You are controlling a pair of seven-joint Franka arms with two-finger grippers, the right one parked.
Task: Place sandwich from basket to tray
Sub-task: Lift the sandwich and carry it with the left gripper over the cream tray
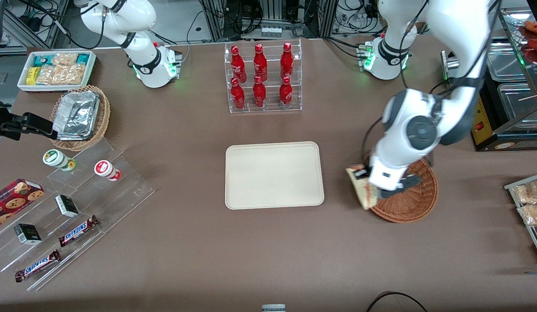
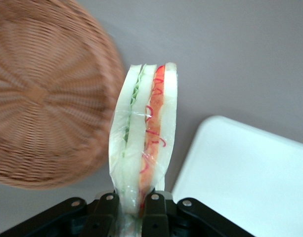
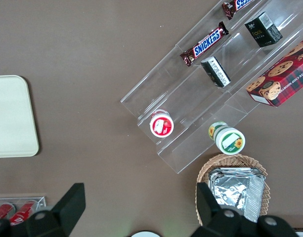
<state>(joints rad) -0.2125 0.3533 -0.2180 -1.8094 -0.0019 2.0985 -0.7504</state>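
Note:
My left gripper [image 1: 367, 185] is shut on the sandwich [image 1: 362, 187], a wrapped wedge of pale bread with red and green filling. It holds it in the air over the rim of the reddish-brown wicker basket [image 1: 407, 195], on the side toward the tray. In the left wrist view the sandwich [image 2: 145, 138] stands pinched between the black fingers [image 2: 156, 215], with the basket [image 2: 42, 94] and a corner of the tray [image 2: 250, 177] below. The cream-beige tray [image 1: 274, 175] lies flat at the table's middle and also shows in the right wrist view [image 3: 10, 116].
A clear rack of red bottles [image 1: 262, 78] stands farther from the front camera than the tray. Toward the parked arm's end are a tan basket of foil containers [image 1: 79, 117], a white snack bin [image 1: 56, 69] and clear steps with snacks [image 1: 64, 212]. Packets [image 1: 530, 203] lie at the working arm's end.

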